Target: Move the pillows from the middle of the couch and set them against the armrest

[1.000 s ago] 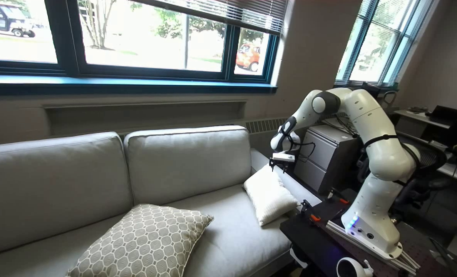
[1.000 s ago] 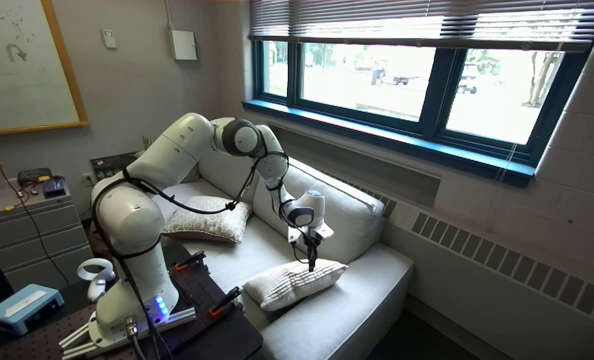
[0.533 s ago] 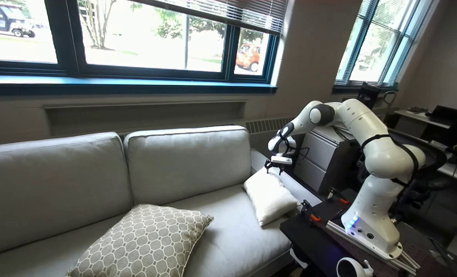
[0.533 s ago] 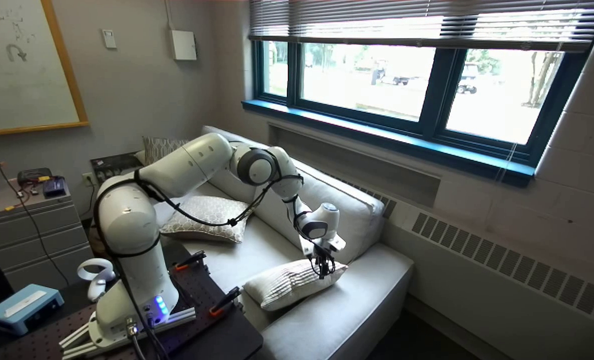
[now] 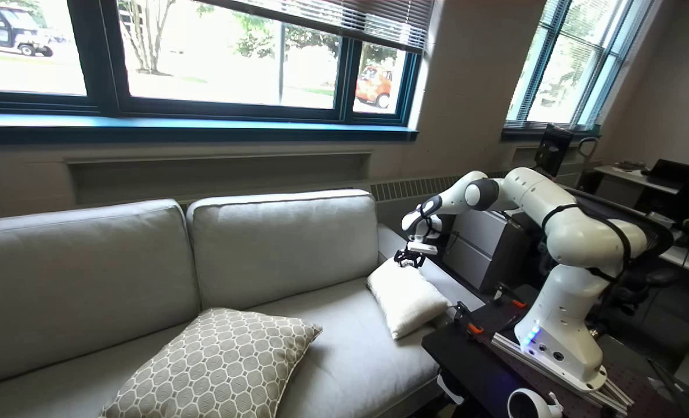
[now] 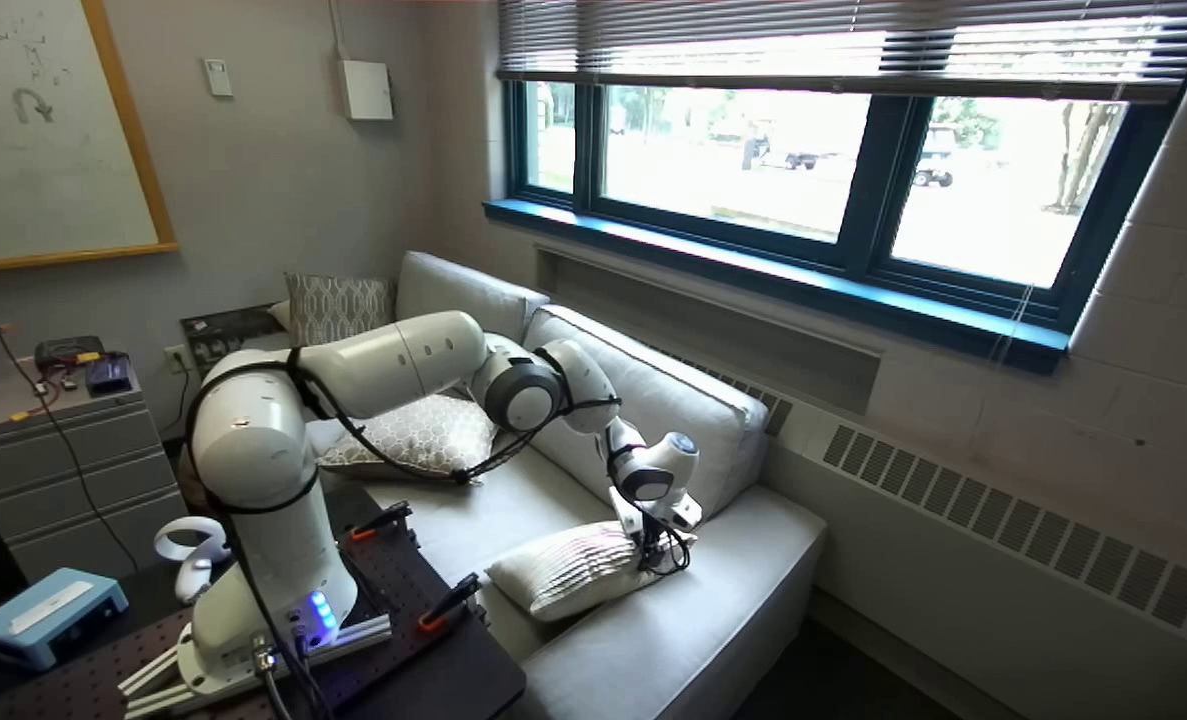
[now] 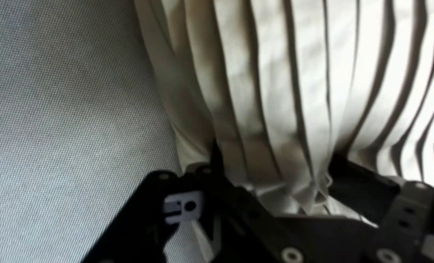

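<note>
Wrist view: my hand has its fingers apart, the pleated pillow between them; whether it grips I cannot tell. The pillow lies beside the armrest, its long axis following it toward the backrest. Farther along the couch, a patterned pillow points one corner this way.

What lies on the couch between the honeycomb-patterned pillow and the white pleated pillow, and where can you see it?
Only the light grey couch seat, bare between the honeycomb-patterned pillow and the white pleated pillow; it shows in both exterior views.
</note>
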Motion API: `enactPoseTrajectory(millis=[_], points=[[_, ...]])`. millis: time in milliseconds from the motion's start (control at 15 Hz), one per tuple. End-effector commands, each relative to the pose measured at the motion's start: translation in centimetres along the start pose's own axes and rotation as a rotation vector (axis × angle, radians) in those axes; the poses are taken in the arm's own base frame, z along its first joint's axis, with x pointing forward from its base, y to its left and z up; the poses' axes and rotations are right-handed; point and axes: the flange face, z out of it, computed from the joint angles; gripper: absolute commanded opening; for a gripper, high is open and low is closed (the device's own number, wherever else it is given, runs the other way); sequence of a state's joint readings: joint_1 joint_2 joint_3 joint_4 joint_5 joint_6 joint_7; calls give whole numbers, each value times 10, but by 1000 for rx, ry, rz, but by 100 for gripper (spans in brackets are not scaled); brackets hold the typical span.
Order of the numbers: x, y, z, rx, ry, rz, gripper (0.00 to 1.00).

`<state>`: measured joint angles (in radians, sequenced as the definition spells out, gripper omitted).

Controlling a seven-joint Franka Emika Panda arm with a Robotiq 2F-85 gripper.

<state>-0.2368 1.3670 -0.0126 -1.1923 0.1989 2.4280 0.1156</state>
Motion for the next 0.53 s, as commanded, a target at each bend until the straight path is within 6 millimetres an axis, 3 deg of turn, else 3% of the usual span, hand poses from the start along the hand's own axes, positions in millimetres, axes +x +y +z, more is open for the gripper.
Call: enactPoseTrajectory(millis=[0, 267, 467], points=[[16, -2, -2, 45, -7, -31, 37], [18, -17, -29, 39, 23, -38, 10], [19, -31, -56, 24, 71, -59, 5]])
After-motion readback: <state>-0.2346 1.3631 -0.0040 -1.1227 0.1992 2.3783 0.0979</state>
